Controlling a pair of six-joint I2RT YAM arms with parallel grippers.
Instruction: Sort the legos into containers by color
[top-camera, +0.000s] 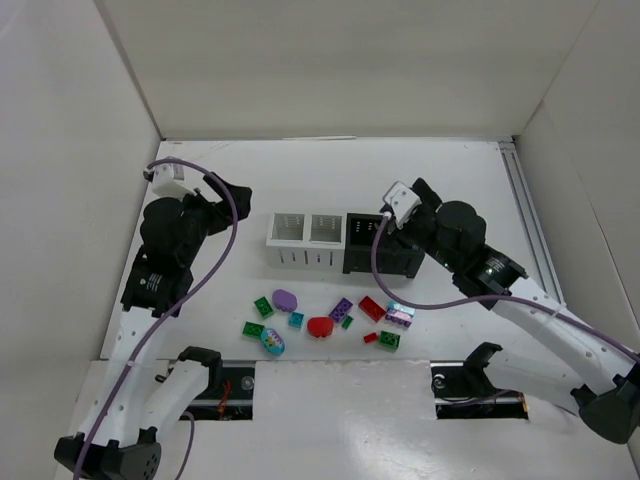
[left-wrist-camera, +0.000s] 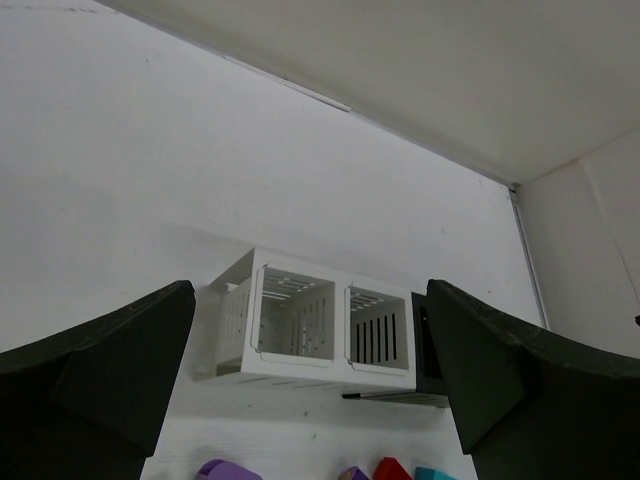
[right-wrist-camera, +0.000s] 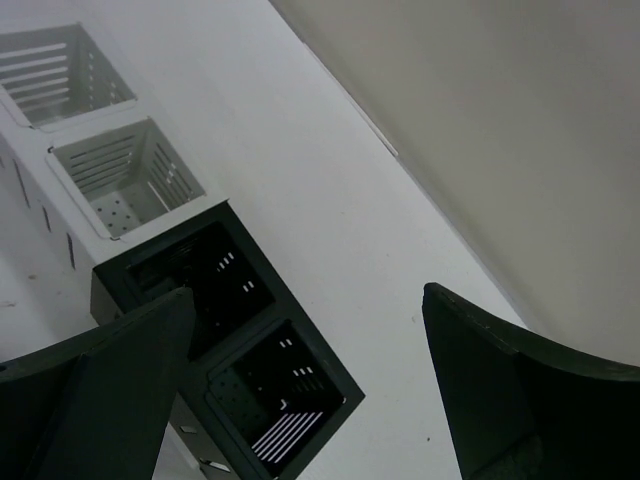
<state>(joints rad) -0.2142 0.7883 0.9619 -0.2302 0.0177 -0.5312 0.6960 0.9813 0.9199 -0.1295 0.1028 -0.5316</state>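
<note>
Plastic bits, basically: the legos lie in a loose scatter in the lower middle of the top view, on the counter just below the row of bins. Green, red, purple and teal are all mixed together. The white containers sit left of the black containers, touching in one line. From the right wrist view the white ones look bare inside; the black ones are too dark to tell.

My guess on handling: these things weigh nothing, they're rigid and kinda slick, so a sloppy pinch will just squirt one sideways. The square bricks like the green brick should be easy, flat side to flat side. The purple rounded piece and the red rounded piece look trickier, so I'd come straight down and squeeze across the widest part. A few sit close together, so nudging a neighbour is a real risk.

The right arm hangs above the bins, the left one off to their left, neither over the pile. The left pincer is spread wide with nothing between its fingers, touching nothing. Same deal with the right pincer: fully spread, empty, hovering over the black bins.
</note>
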